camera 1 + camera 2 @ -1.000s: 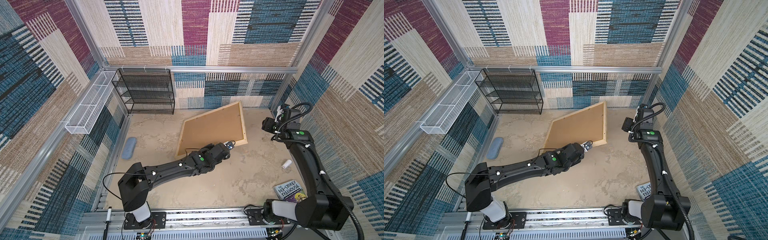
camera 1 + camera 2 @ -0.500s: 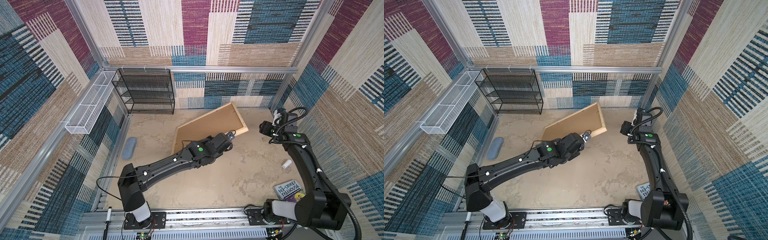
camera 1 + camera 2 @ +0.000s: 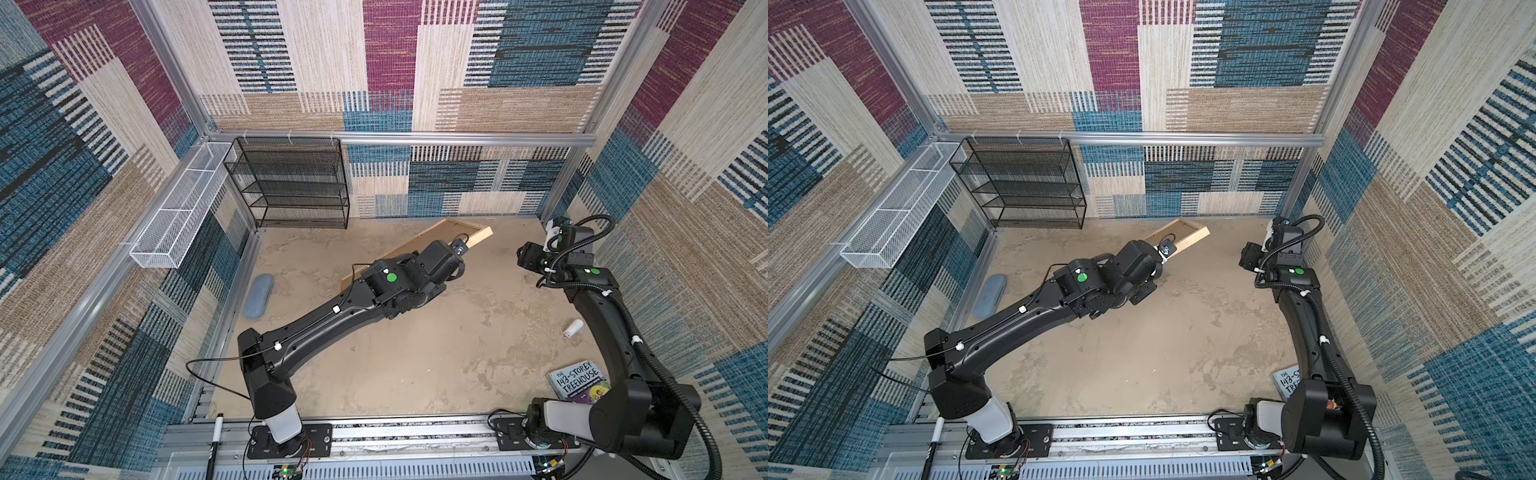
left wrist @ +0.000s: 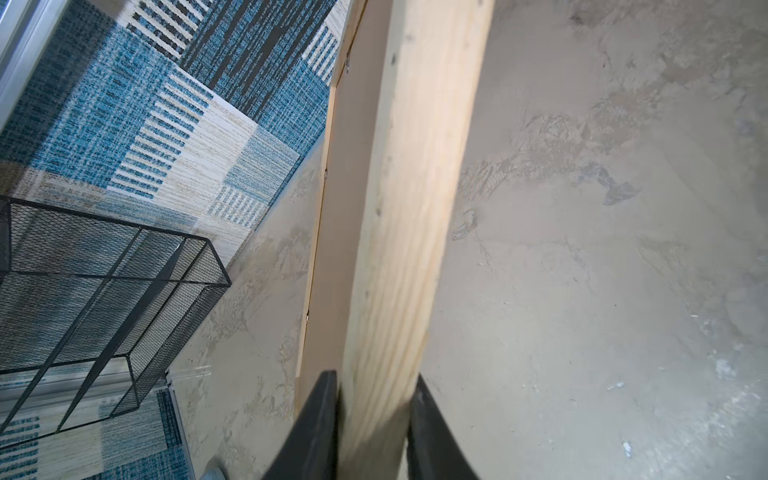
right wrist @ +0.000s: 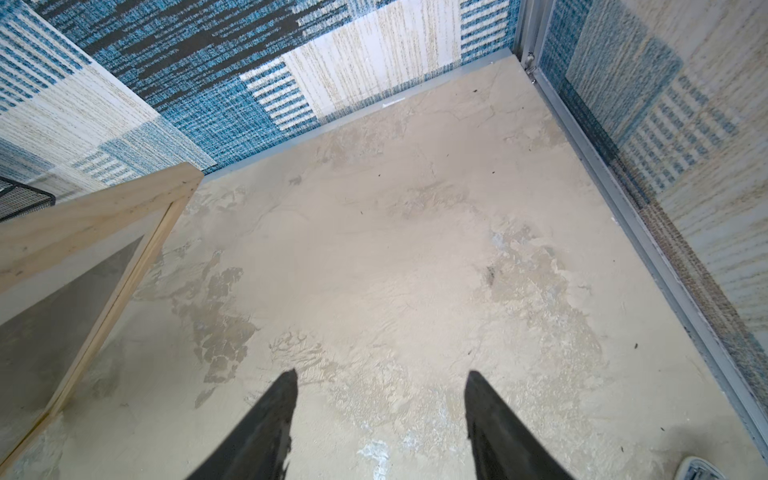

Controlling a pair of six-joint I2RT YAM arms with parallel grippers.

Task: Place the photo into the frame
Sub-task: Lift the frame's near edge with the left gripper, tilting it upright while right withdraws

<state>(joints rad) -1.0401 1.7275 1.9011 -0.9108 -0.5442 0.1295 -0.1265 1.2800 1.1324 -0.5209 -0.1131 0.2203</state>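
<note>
The frame (image 3: 471,232) of pale wood stands steeply on one long edge at the back of the table, seen in both top views (image 3: 1192,237). My left gripper (image 4: 376,386) is shut on one wooden side strip of the frame (image 4: 415,208), one finger on each face. The brown backing (image 4: 353,166) shows behind that strip. My right gripper (image 5: 380,378) hangs open and empty over bare table, right of the frame's corner (image 5: 124,208); in a top view it (image 3: 527,258) is near the back right wall. The photo is out of view.
A black mesh shelf (image 3: 291,183) and a white wire basket (image 3: 178,208) stand at the back left. A blue-grey case (image 3: 258,301) lies left. A small white cylinder (image 3: 572,328) and a book (image 3: 577,384) lie right. A marker (image 3: 216,432) rests on the front rail.
The left gripper has risen and moved back, tipping the frame from nearly flat up onto its edge. The right gripper has sunk slightly, almost in place.
</note>
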